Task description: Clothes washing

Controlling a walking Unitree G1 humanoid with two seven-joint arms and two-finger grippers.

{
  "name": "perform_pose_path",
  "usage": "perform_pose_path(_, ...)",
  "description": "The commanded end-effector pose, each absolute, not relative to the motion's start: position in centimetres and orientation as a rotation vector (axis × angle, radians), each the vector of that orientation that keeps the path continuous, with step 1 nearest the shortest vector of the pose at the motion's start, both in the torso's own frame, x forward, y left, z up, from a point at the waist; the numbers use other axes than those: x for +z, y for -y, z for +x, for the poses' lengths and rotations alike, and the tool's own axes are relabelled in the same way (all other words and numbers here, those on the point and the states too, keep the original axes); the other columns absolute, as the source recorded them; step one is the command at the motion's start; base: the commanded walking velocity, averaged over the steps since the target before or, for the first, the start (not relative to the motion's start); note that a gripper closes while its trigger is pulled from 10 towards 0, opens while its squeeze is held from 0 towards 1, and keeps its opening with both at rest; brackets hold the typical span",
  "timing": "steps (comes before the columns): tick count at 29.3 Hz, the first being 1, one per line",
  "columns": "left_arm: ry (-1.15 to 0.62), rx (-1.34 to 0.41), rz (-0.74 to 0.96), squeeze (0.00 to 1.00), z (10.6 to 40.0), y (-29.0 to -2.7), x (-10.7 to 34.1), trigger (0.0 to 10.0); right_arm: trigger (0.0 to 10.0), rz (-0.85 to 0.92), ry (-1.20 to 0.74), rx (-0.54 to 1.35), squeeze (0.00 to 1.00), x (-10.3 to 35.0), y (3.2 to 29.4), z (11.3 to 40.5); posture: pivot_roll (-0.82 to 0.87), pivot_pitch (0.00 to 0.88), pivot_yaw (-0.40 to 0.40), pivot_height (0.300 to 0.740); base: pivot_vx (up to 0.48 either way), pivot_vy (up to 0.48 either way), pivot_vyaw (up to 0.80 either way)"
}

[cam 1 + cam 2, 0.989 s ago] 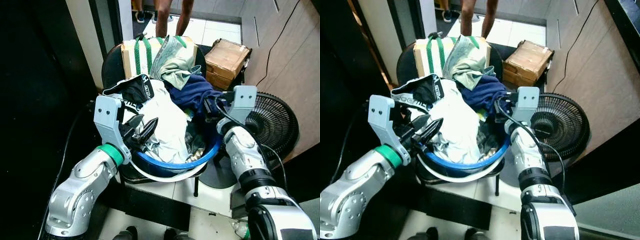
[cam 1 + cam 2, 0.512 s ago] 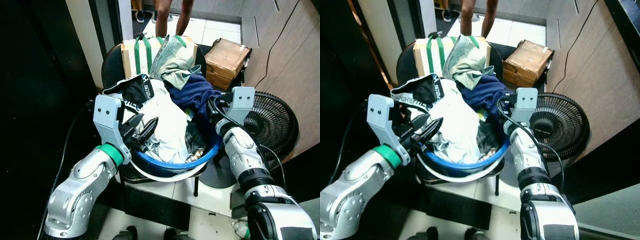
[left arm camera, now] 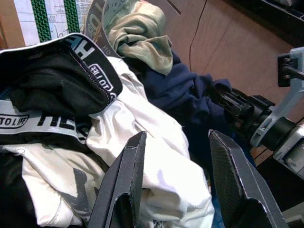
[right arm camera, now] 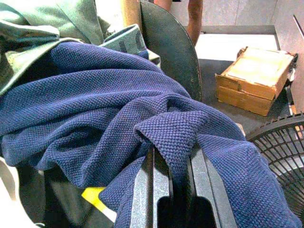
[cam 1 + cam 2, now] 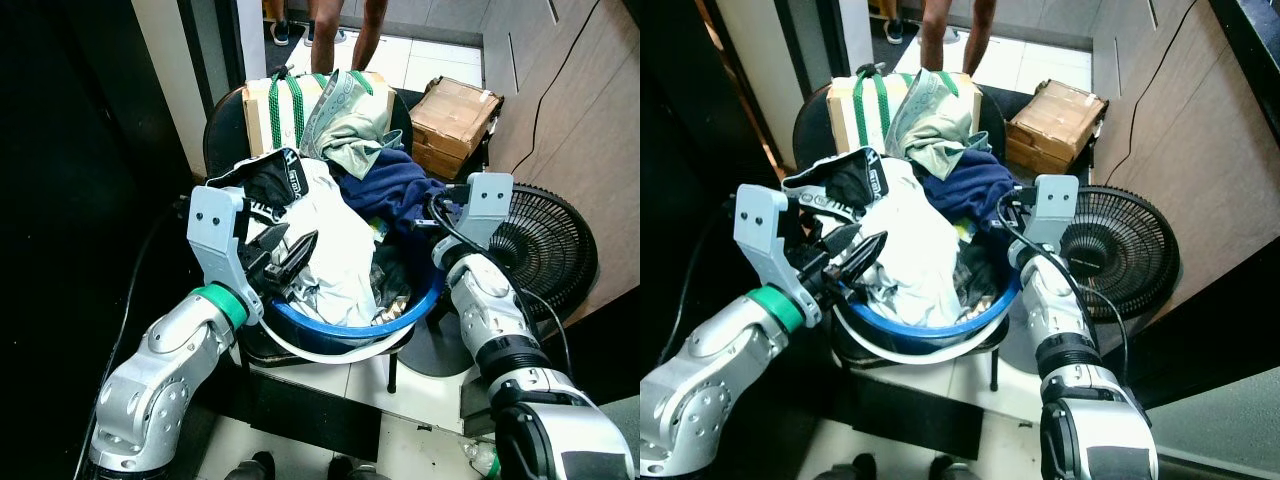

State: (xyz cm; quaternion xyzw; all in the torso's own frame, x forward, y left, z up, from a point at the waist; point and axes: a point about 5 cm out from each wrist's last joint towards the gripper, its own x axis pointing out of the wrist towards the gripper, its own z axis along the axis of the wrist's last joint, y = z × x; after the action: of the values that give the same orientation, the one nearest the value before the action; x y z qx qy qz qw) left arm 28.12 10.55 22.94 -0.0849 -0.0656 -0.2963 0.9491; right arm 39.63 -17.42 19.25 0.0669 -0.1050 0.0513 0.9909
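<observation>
1. Right gripper [image 4: 172, 187] has its two fingers pinched on a fold of the navy knit garment [image 4: 118, 114], w/ cloth bunched between them & draped over both sides.
2. Left gripper [image 5: 285, 255] sits at the basin's left side, fingers spread, hovering just above the white garment [image 3: 156, 156], nothing held.
3. Laundry is all piled high in the blue basin [image 5: 345, 330]: white piece in front, black item w/ lettered waistband [image 5: 275, 180] on the left, navy knit on the right, pale green cloth [image 5: 350, 125] at the back top.
4. Basin rests on a dark chair [image 5: 225, 130]; a cardboard box w/ green straps [image 5: 280, 105] stands behind the pile.
5. Around it: black floor fan [image 5: 545, 250] just to the right, another cardboard box [image 5: 455, 120] beyond, a person's legs [image 5: 345, 25] at the far doorway.
6. Progress, as I judge it: early stage. Clothes are gathered but none loaded; no washing machine in view. One grip is secured on the navy piece. Left to do: secure the left side, lift or carry the load, get it into a washer, start the wash.
</observation>
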Motion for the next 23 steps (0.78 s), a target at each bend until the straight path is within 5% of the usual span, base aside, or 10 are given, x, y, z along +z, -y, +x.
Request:
perform_pose_path(1, 0.142, -0.598, -0.163, 0.0, 28.3, -10.6, 22.8, 10.0, 0.0, 0.178, 0.241, 0.107, 0.0, 19.9, 17.4, 39.7, 0.06, 0.148, 0.026, 0.74, 0.0, 0.0, 0.0)
perform_pose_path(6, 0.165, -0.585, -0.162, 0.0, 28.6, -10.7, 23.0, 10.0, 0.0, 0.271, 0.337, 0.092, 0.0, 22.6, 17.9, 39.9, 0.06, 0.118, 0.017, 0.74, 0.0, 0.0, 0.0)
perform_pose_path(8, 0.188, -0.568, -0.164, 0.0, 29.0, -10.9, 23.4, 10.0, 0.0, 0.401, 0.565, 0.038, 0.0, 29.9, 20.3, 39.8, 0.06, 0.087, 0.013, 0.74, 0.0, 0.0, 0.0)
perform_pose_path(9, 0.188, -0.568, -0.164, 0.0, 29.0, -10.9, 23.4, 10.0, 0.0, 0.401, 0.565, 0.038, 0.0, 29.9, 20.3, 39.8, 0.06, 0.087, 0.013, 0.74, 0.0, 0.0, 0.0)
perform_pose_path(11, 0.202, -0.556, -0.165, 0.0, 29.3, -11.1, 23.6, 10.0, 0.0, 0.478, 0.791, -0.017, 0.0, 36.9, 23.4, 38.5, 0.06, 0.076, 0.012, 0.74, 0.0, 0.0, 0.0)
perform_pose_path(14, 0.212, -0.546, -0.169, 0.0, 29.5, -11.3, 23.7, 10.0, 0.0, 0.509, 0.916, -0.058, 0.0, 40.6, 25.6, 37.0, 0.05, 0.055, 0.008, 0.74, 0.0, 0.0, 0.0)
perform_pose_path(15, 0.235, -0.531, -0.173, 0.0, 29.8, -11.5, 24.0, 10.0, 0.0, 0.531, 1.071, -0.111, 0.0, 44.6, 28.6, 34.5, 0.05, 0.026, 0.003, 0.74, 0.0, 0.0, 0.0)
perform_pose_path(23, 0.252, -0.527, -0.175, 0.0, 30.2, -11.5, 24.2, 10.0, 0.0, 0.414, 1.029, -0.119, 0.0, 43.5, 28.8, 34.6, 0.04, 0.016, -0.001, 0.74, 0.0, 0.0, 0.0)
